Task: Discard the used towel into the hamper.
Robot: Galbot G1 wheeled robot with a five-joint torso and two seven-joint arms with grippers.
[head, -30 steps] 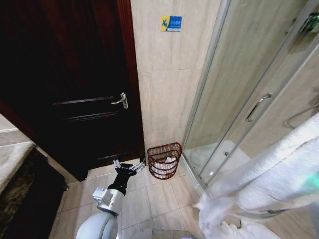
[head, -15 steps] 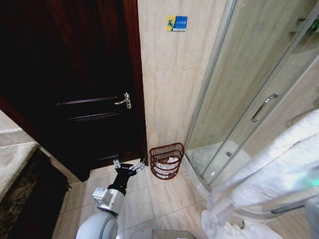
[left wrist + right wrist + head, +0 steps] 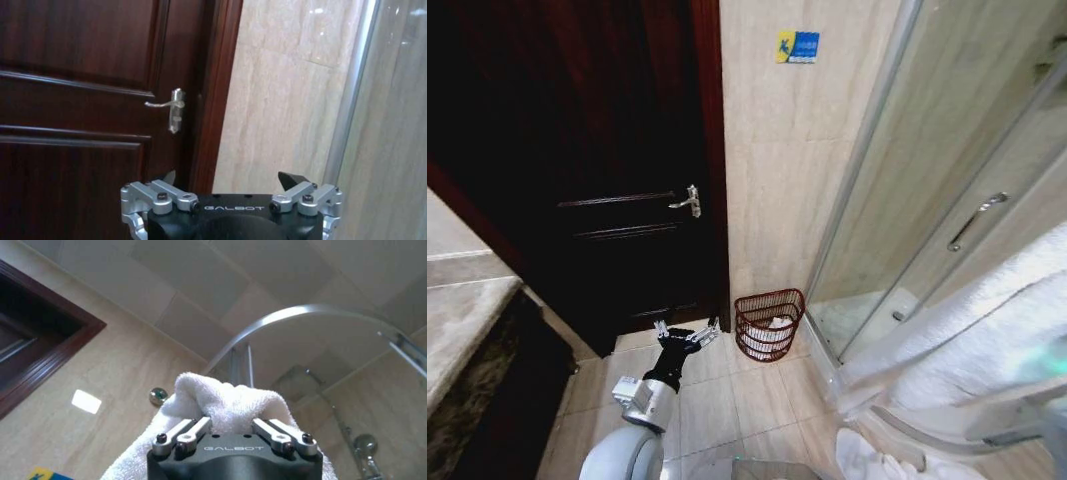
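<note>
Right gripper [image 3: 230,424]: fingers [image 3: 193,429] closed on a fold of white towel [image 3: 223,401], which bulges up between them and drapes down past the gripper body. Held high, pointing toward the ceiling and the curved top rail of the shower enclosure [image 3: 293,315]. From the head camera, towel [image 3: 987,335] seen as a large white mass to the right of the hamper and well apart from it, hanging in front of the glass shower enclosure [image 3: 927,200].

Left gripper [image 3: 685,334]: fingers [image 3: 292,180] spread wide, nothing between them. Positioned low, just left of the hamper and near it, not touching. Aimed toward the dark wooden door [image 3: 80,100] with its silver lever handle [image 3: 172,106].

Hamper [image 3: 768,323]: small round reddish-brown wire basket, upright on the tiled floor [image 3: 727,410], against the beige tiled wall [image 3: 787,180]. Door frame just to the left of the hamper; lower edge of the shower enclosure just to the right. Something white visible inside the hamper; cannot tell what it is.

Blue and yellow sign [image 3: 797,46] fixed to the wall high above the hamper. Stone-like countertop [image 3: 457,320] far to the left of the hamper, beyond the door. More white fabric [image 3: 877,462] bunched on the floor to the right of the hamper, at the foot of the shower enclosure.
</note>
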